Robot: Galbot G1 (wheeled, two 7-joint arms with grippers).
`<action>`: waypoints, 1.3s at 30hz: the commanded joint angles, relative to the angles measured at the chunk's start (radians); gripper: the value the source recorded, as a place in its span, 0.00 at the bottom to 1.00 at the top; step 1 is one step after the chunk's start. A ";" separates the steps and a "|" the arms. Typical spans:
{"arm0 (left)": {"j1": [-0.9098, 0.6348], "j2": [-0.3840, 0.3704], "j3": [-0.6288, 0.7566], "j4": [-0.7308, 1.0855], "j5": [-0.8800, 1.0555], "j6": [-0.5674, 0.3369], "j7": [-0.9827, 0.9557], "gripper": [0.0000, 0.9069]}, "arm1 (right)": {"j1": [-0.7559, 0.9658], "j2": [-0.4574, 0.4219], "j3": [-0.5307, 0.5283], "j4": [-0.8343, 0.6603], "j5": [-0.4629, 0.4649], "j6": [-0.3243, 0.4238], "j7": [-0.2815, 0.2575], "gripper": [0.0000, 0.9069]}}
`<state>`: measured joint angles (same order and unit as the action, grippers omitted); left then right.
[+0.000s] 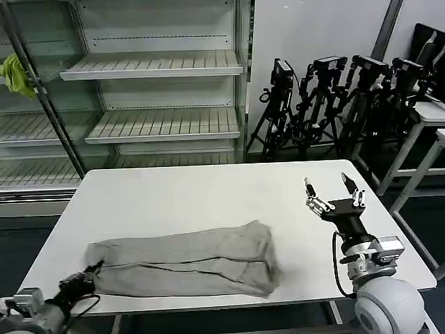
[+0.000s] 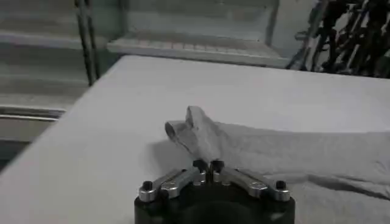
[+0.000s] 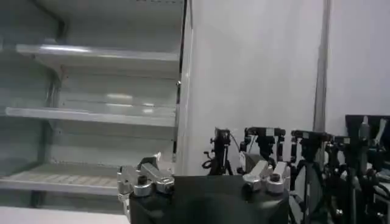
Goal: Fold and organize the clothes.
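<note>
At the lower left of the frame the left gripper (image 1: pixel 92 268) is clenched on the near-left end of the grey shirt (image 1: pixel 188 266), and the left wrist view shows its black tips (image 2: pixel 208 165) pinched together on a raised fold of the cloth (image 2: pixel 189 131). The shirt lies as a long, loosely folded band across the lower middle of the frame, on the front half of the white table (image 1: pixel 195 195), its right end bunched near the table's centre.

As I judge it, the step is to carry this held end over toward the right end to halve the band. Done well, that means lifting just clear of the table, keeping both layers in the pinch, and laying the edge square on the far end before letting go.

At the lower right the right gripper (image 1: pixel 332 191) stands raised over the table's right side, fingers spread and empty, well apart from the shirt.

Farther back, upper left, a yellow-green rag (image 1: pixel 17 75) hangs on the bare shelving (image 1: pixel 160 66); tripods (image 1: pixel 334 104) cluster at upper right.

I can read no brand, label or writing anywhere
</note>
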<state>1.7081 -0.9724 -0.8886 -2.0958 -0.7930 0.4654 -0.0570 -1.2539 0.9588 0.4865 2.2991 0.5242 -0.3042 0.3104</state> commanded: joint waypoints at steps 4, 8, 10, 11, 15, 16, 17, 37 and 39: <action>0.076 0.104 -0.290 0.023 0.006 0.012 0.003 0.04 | 0.053 0.004 -0.068 -0.020 -0.004 0.003 -0.003 1.00; 0.105 0.122 -0.338 0.005 0.002 0.015 0.006 0.04 | 0.064 -0.005 -0.069 -0.022 -0.001 0.003 -0.002 1.00; 0.110 0.124 -0.347 -0.016 -0.018 0.019 0.005 0.04 | 0.069 -0.008 -0.068 -0.025 -0.001 0.003 -0.001 1.00; 0.110 0.123 -0.344 -0.038 -0.032 0.019 0.004 0.04 | 0.071 -0.011 -0.066 -0.027 0.000 0.003 -0.001 1.00; 0.091 0.113 -0.279 -0.135 -0.112 0.039 -0.007 0.04 | 0.079 -0.040 -0.050 -0.044 0.001 0.005 0.000 1.00; 0.083 0.109 -0.256 -0.155 -0.138 0.042 -0.010 0.04 | 0.080 -0.046 -0.048 -0.046 0.001 0.006 0.000 1.00; 0.077 0.107 -0.230 -0.159 -0.155 0.043 -0.015 0.04 | 0.082 -0.056 -0.042 -0.053 0.000 0.009 0.000 1.00; -0.297 0.059 0.384 -0.247 -0.264 0.058 -0.041 0.04 | 0.024 -0.157 0.074 -0.082 -0.008 -0.006 0.031 1.00; -0.313 0.047 0.426 -0.245 -0.255 0.057 -0.042 0.04 | 0.014 -0.160 0.087 -0.078 -0.008 -0.009 0.033 1.00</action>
<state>1.5613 -0.8983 -0.7593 -2.3103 -1.0270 0.5193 -0.0937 -1.2102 0.8254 0.5199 2.2223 0.5173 -0.3074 0.3364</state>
